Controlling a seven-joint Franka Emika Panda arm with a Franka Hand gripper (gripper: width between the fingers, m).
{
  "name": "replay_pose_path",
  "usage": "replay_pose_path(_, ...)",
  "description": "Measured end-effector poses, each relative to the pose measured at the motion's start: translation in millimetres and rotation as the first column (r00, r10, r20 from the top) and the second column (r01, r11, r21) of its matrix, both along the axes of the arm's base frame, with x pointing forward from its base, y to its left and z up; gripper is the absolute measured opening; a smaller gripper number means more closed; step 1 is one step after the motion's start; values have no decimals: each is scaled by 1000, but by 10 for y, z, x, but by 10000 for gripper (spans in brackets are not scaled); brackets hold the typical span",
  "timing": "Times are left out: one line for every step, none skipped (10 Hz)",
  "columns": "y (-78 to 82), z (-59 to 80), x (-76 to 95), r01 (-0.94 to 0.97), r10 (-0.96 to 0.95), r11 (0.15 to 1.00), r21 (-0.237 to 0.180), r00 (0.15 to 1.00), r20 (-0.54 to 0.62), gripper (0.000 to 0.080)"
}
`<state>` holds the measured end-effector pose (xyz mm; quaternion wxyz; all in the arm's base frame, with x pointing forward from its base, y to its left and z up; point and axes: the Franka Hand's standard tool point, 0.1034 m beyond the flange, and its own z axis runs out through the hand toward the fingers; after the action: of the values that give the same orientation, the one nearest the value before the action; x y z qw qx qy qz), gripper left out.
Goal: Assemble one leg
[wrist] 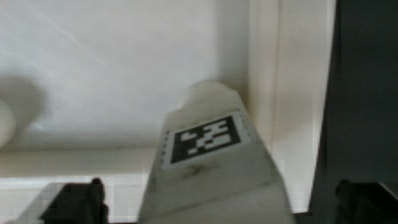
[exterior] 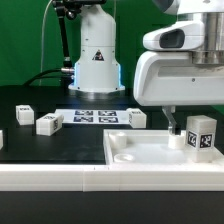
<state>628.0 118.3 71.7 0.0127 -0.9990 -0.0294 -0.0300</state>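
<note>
One leg (exterior: pixel 201 133), a small white block with a square tag mark, stands upright on the right part of the wide white panel (exterior: pixel 140 152). My gripper (exterior: pixel 187 127) is lowered around it, with one dark finger (exterior: pixel 172 125) showing beside the leg. In the wrist view the leg (wrist: pixel 217 140) lies between my two dark fingertips (wrist: pixel 77 202), with a gap on each side. The gripper (wrist: pixel 221 206) is open and not touching the leg. The panel (wrist: pixel 107 60) fills the background there, with a round socket at its edge.
Three more legs lie on the black table: two at the exterior view's left (exterior: pixel 24 113) (exterior: pixel 48 123) and one behind the panel (exterior: pixel 137 118). The marker board (exterior: pixel 97 116) lies in front of the robot base (exterior: pixel 97 55). A white rail runs along the front.
</note>
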Motion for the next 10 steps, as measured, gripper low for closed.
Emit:
replay_pose_path(-6,-10,-3,-10,10,1000,-1,1000,-1,649)
replay_pose_path(-6,-12,-4,-9,9,1000,-1,1000,-2,555)
replay_pose_path(-7,-13,-4,-9,9,1000,-1,1000,-2,372)
replay_pose_path(-7,-14,-5,-9,9,1000,-1,1000,-2,372)
replay_pose_path(-7,-16,-5,-2,2,1000,-1,1000,-2,289)
replay_pose_path(-7,-16,-5,26,-26,1000,1,1000,-3,289)
replay_pose_path(-25,-16,-3,36,-36,999,5,999,-6,289)
replay_pose_path(-61,-16,1,97,-97,995,22,995,-15,289)
replay_pose_path(-68,-16,8,267,-266,962,48,964,-23,289)
replay_pose_path(-76,-17,13,347,-346,936,61,938,-31,289)
